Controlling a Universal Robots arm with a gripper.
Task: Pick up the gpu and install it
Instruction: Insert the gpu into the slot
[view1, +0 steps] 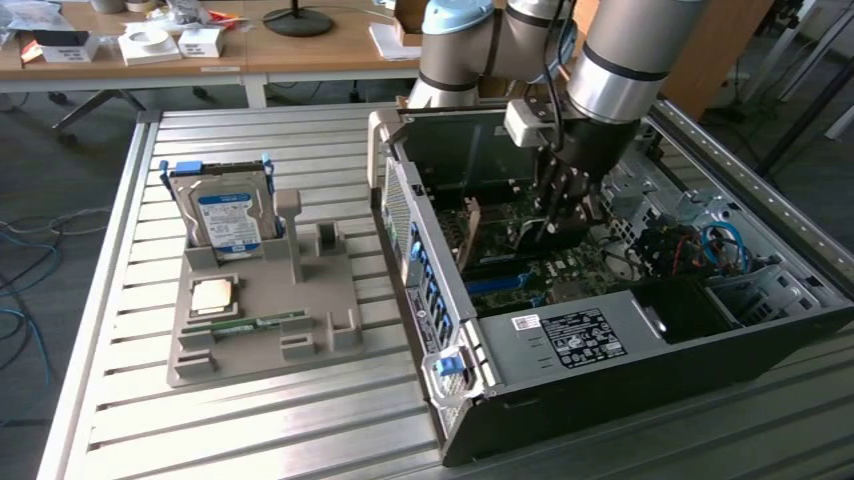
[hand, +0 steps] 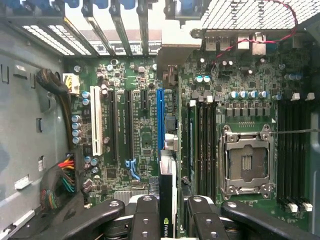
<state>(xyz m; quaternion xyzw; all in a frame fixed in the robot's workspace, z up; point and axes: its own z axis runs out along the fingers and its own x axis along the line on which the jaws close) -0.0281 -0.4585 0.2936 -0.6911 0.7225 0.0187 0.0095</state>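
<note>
My gripper (view1: 561, 195) reaches down into the open computer case (view1: 574, 345) over the green motherboard (view1: 534, 265). In the wrist view its black fingers (hand: 145, 210) are shut on the gpu (hand: 167, 192), a thin dark card seen edge-on with a small logo on its edge. The card hangs in line with the long blue slot (hand: 160, 117) on the motherboard (hand: 250, 75), and I cannot tell whether it touches the slot. In the exterior view the gpu (view1: 551, 232) is a dark shape below the fingers.
A grey fixture tray (view1: 267, 310) on the slatted table holds an upright hard drive (view1: 227, 220), a CPU chip (view1: 214, 296) and a green memory stick (view1: 254, 324). The bare CPU socket (hand: 246, 162) and cable bundles (hand: 62, 182) flank the slot. Desks stand behind.
</note>
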